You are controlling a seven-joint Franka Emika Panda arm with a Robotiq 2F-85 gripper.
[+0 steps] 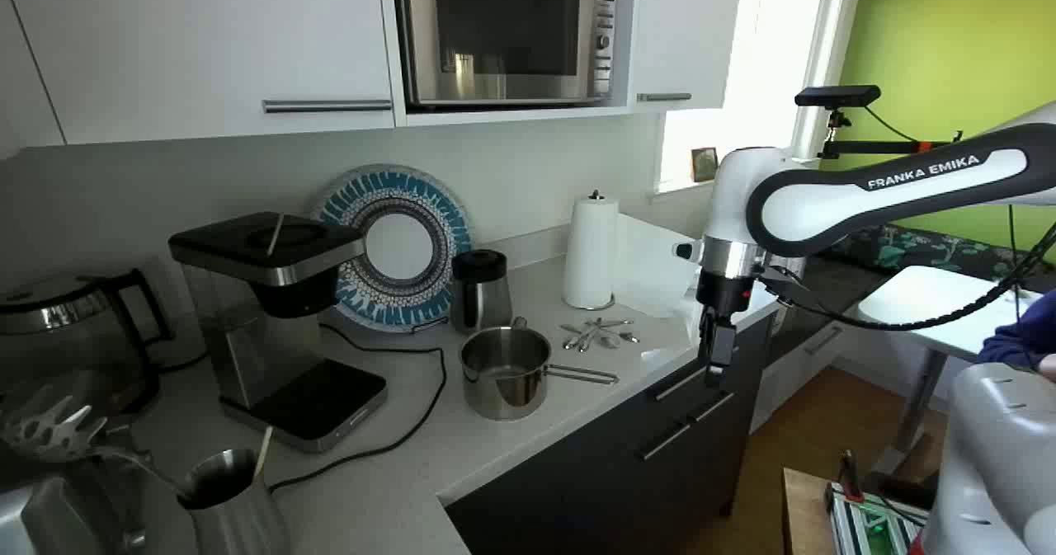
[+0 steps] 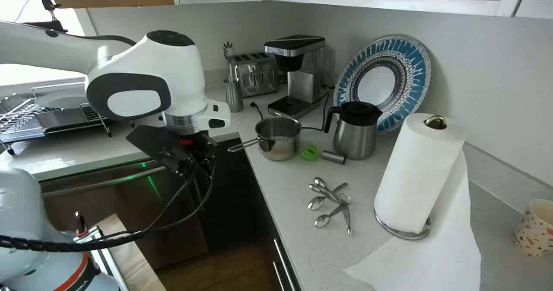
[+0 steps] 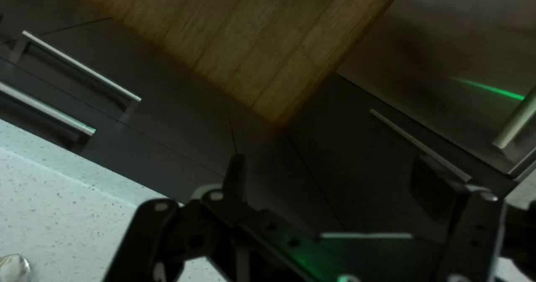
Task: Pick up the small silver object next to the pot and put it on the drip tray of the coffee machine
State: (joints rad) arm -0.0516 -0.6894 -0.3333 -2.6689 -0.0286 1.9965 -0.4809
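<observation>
The small silver object (image 2: 333, 156) is a little metal cylinder lying on its side on the counter in an exterior view, between a green item and the steel jug. Elsewhere it is hidden or cannot be made out. The pot (image 1: 505, 373) is a shiny saucepan on the counter, also in an exterior view (image 2: 279, 139). The coffee machine (image 1: 272, 270) stands further along the counter, also here (image 2: 306, 83), with its flat black drip tray (image 1: 318, 398) at its base. My gripper (image 1: 718, 353) hangs beyond the counter's front edge, away from these things. In the wrist view (image 3: 335, 183) it is open and empty.
Spoons (image 2: 330, 200), a paper towel roll (image 2: 417, 174), a green item (image 2: 309, 152) and a steel jug (image 2: 356, 131) stand or lie near the pot. The pot's handle (image 2: 244, 145) points toward the counter edge. A black cord (image 1: 412, 431) runs between machine and pot.
</observation>
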